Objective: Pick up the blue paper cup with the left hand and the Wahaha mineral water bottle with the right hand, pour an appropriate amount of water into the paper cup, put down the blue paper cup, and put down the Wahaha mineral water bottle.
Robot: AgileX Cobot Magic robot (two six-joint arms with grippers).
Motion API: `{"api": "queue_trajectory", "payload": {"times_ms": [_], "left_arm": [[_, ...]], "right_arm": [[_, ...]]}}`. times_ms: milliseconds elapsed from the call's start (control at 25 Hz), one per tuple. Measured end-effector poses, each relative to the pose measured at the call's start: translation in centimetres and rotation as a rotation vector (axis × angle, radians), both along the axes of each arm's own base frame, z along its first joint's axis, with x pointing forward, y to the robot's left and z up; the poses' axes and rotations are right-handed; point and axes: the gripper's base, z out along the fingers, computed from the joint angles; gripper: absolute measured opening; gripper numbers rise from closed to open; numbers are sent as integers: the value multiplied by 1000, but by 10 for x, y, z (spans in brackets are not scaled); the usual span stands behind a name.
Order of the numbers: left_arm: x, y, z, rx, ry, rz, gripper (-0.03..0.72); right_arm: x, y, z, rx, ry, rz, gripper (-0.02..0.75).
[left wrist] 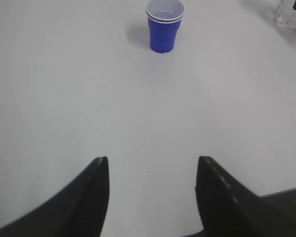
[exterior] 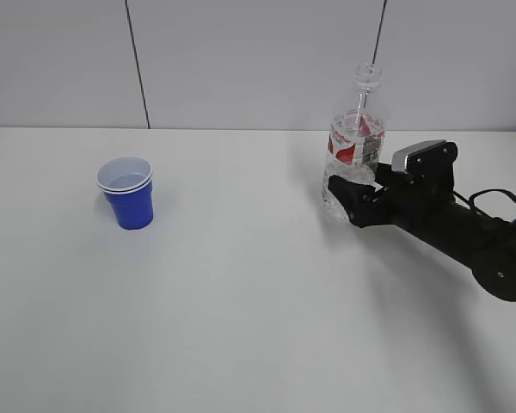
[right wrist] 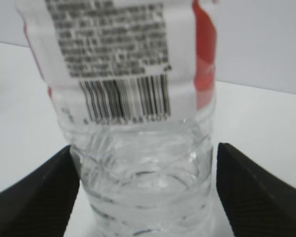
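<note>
The blue paper cup (exterior: pixel 129 194) stands upright on the white table at the left, with a second white rim nested inside it; the left wrist view shows it far ahead (left wrist: pixel 164 29). My left gripper (left wrist: pixel 152 159) is open and empty, well short of the cup, and does not show in the exterior view. The Wahaha mineral water bottle (exterior: pixel 354 146) stands upright at the right, uncapped, with water in its lower part. My right gripper (exterior: pixel 348 194) straddles the bottle's (right wrist: pixel 138 98) ribbed lower body. Its jaws (right wrist: pixel 145 148) are open, with a visible gap on the right side.
The white table (exterior: pixel 241 301) runs back to a grey panelled wall. The bottle's base (left wrist: pixel 287 12) shows at the top right of the left wrist view. The table's near edge and a dark floor show at that view's bottom right corner.
</note>
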Motion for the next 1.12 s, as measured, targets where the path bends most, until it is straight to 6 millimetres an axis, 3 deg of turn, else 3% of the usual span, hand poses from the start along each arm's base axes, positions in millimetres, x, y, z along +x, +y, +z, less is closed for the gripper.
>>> {"api": "queue_trajectory", "payload": {"times_ms": [280,560,1120], "left_arm": [[0,0,0,0,0,0,426],[0,0,0,0,0,0,426],[0,0,0,0,0,0,426]], "right_arm": [[-20,-4,5,-28,22,-31,650],[-49,-6,26,-29,33,-34,632],[-115,-11,125,-56,-3,-34,587]]}}
